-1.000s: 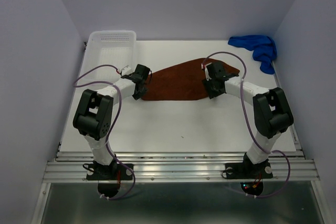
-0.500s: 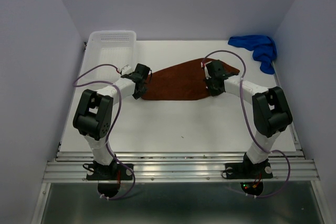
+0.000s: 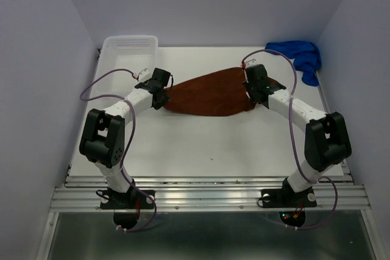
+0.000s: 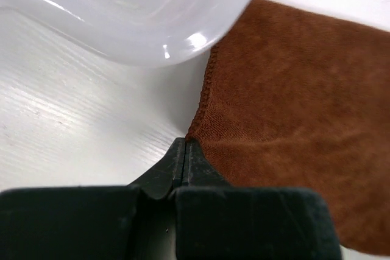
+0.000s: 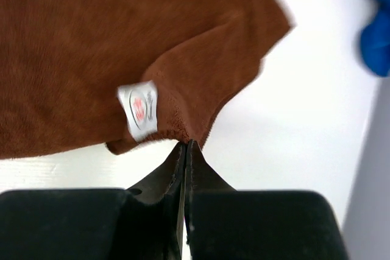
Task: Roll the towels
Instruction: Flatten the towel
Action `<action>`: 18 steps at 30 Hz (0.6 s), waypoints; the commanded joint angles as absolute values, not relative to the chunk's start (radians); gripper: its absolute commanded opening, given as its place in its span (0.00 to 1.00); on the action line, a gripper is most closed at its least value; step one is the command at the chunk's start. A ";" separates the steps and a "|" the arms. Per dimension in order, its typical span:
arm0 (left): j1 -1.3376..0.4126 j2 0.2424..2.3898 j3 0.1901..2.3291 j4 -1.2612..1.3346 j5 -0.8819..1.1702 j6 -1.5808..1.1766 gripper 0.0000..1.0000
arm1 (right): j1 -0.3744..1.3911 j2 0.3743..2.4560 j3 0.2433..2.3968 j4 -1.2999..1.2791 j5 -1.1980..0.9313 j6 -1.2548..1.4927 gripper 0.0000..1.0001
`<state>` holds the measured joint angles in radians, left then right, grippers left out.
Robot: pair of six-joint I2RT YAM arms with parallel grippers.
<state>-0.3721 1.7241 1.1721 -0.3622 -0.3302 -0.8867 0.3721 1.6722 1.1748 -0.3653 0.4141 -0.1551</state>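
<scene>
Where the white table [image 3: 207, 141] runs back between pale lavender walls [image 3: 36, 77], a ribbed metal rail [image 3: 207, 196] crosses its near edge and carries the bases of the two arms. The tabletop shows faint streaks in the left wrist view.

Two towels lie on it. The rust-brown towel [image 3: 207, 94] is spread mostly flat at the middle, between the arms. The blue towel [image 3: 300, 58] sits crumpled at the far right corner, well apart from the brown one. One white perforated basket [image 3: 131, 43] stands at the far left corner, just beyond the brown towel's left end.

Both pincers are fully closed, each pinching that brown towel. The left gripper [image 4: 184, 152] has its fingertips pressed together on the towel's left corner, low at the table. The right gripper [image 5: 185, 149] nips the right edge, where the cloth buckles into a raised fold; one small white label [image 5: 139, 109] shows on the hem beside the pinch.
</scene>
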 commanded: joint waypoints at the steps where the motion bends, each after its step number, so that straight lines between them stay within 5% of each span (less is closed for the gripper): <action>1: -0.330 1.578 1.252 -0.347 -0.264 -0.830 0.00 | 0.351 1.502 1.175 -0.235 0.561 -0.212 0.01; 18: -0.250 1.129 1.336 -0.337 -0.206 -0.804 0.00 | 0.198 0.952 1.180 -0.147 0.618 -0.406 0.01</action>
